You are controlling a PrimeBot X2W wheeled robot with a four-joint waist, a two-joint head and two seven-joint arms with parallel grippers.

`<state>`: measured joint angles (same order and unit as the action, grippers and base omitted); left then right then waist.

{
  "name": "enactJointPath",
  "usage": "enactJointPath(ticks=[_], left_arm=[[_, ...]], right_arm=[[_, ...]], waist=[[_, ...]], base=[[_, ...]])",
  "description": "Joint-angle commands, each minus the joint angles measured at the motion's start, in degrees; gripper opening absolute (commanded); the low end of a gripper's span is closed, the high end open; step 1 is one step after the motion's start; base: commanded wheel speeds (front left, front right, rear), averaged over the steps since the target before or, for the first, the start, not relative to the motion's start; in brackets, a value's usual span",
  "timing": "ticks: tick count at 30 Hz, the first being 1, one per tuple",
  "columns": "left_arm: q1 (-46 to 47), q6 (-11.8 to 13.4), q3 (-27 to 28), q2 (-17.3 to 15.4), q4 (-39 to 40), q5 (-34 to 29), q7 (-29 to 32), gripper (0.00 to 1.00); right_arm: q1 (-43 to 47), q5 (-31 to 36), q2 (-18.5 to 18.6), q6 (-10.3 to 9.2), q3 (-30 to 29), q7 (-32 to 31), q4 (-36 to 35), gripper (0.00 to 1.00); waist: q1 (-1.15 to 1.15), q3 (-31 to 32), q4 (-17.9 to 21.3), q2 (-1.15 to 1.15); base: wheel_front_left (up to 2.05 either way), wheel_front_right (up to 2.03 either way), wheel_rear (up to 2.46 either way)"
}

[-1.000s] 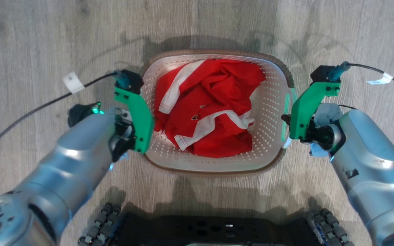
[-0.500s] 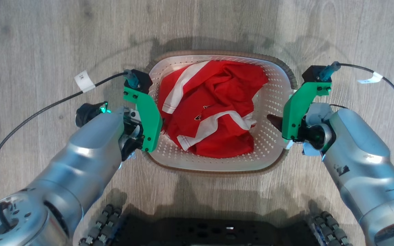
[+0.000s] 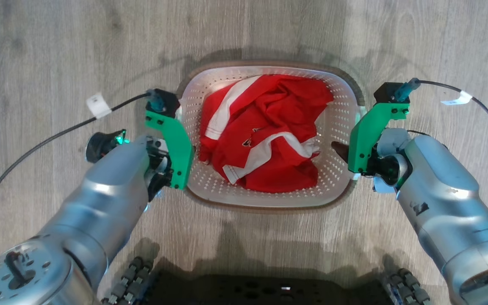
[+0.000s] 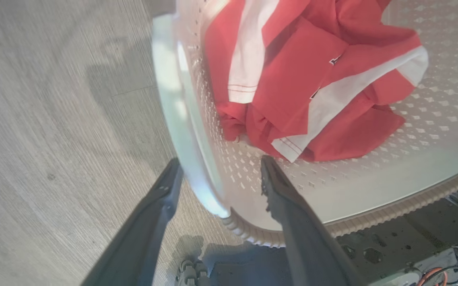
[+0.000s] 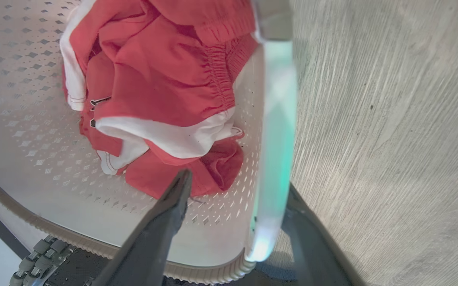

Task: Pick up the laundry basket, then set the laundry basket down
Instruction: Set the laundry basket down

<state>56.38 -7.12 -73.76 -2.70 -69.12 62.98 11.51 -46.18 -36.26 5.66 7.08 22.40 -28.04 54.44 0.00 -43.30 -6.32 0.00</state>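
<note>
The laundry basket (image 3: 269, 67), cream-white with perforated walls and a brown rim, sits on the wooden floor with a red and white garment (image 3: 269, 127) crumpled inside. My left gripper (image 3: 191, 152) is open and straddles the basket's left wall. In the left wrist view the left gripper (image 4: 219, 169) has one finger outside the white handle (image 4: 169, 79) and one inside. My right gripper (image 3: 347, 152) is open across the right wall. In the right wrist view the right gripper (image 5: 239, 186) has the handle (image 5: 278, 99) between its fingers, and its inner finger is near the garment (image 5: 165, 79).
My black wheeled base (image 3: 269, 288) lies just below the basket. Black cables (image 3: 36, 140) trail from both wrists over the grey wood floor (image 3: 57, 51), which spreads open around the basket on all other sides.
Both grippers have opened wider over the basket's side walls. The right one was already over the handle; now one of its fingers is further inside. The view has shifted slightly.
</note>
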Motion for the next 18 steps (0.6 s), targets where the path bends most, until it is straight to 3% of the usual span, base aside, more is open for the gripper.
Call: enactJointPath(ticks=[1,18], left_arm=[[0.68,-0.23,0.65,-0.43,-0.41,0.52,-1.06,1.00],[-0.52,2.79,0.73,-0.19,-1.70,1.29,-4.05,1.00]], right_arm=[[0.93,0.62,-1.63,0.41,0.96,0.64,-0.48,1.00],[-1.35,5.38,-2.20,0.41,-1.05,5.85,7.42,1.00]], waist=[[0.00,0.05,-0.10,0.00],[0.00,2.12,-0.03,0.00]], base=[[0.00,0.00,0.00],[0.00,0.00,0.00]])
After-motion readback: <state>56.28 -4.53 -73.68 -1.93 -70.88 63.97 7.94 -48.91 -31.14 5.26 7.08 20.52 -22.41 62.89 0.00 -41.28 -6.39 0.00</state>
